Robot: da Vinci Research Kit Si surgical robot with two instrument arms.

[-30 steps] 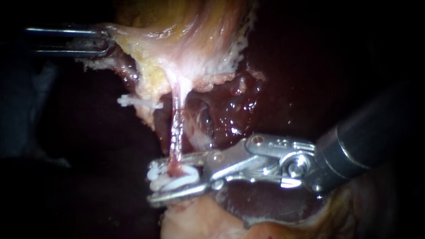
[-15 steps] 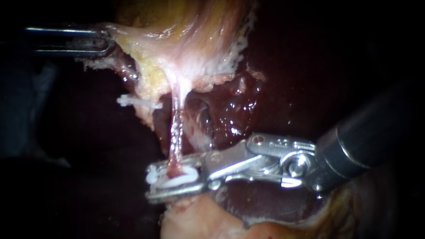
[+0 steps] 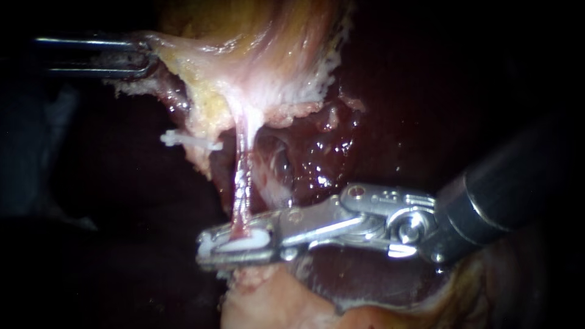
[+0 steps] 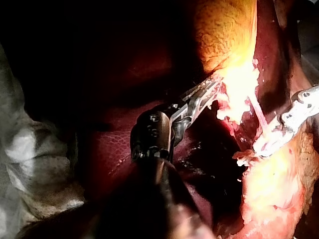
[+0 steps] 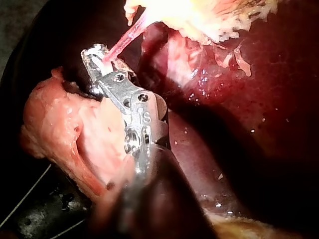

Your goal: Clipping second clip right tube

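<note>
In the last 1 second my right instrument (image 3: 210, 248) has squeezed down. The white clip (image 3: 244, 244), which stood as a rounded loop between its jaws, is now narrower, but its two legs still stand apart, and the jaws are clamped on it from both sides. The right tube (image 3: 242, 183) runs from the gallbladder (image 3: 262, 73) at 12 o'clock straight down into the jaws at 6 o'clock, and the clip sits across its lower end. I judge the clip to be only partly closed. What remains is to go on squeezing until it latches, then to open and back out along the shaft's line toward 3 o'clock.

My left instrument (image 3: 131, 58), at 10 o'clock, is clamped on the gallbladder's edge and holds the tube stretched taut.

A small white piece (image 3: 183, 140), probably another clip, lies at 9 o'clock of the tube.

The liver (image 3: 365, 122) behind is wet and glistening. A pale lump of tissue (image 3: 274, 304) lies touching the underside of my right jaws, so room below is tight. To the right of the tube it is more open.
</note>
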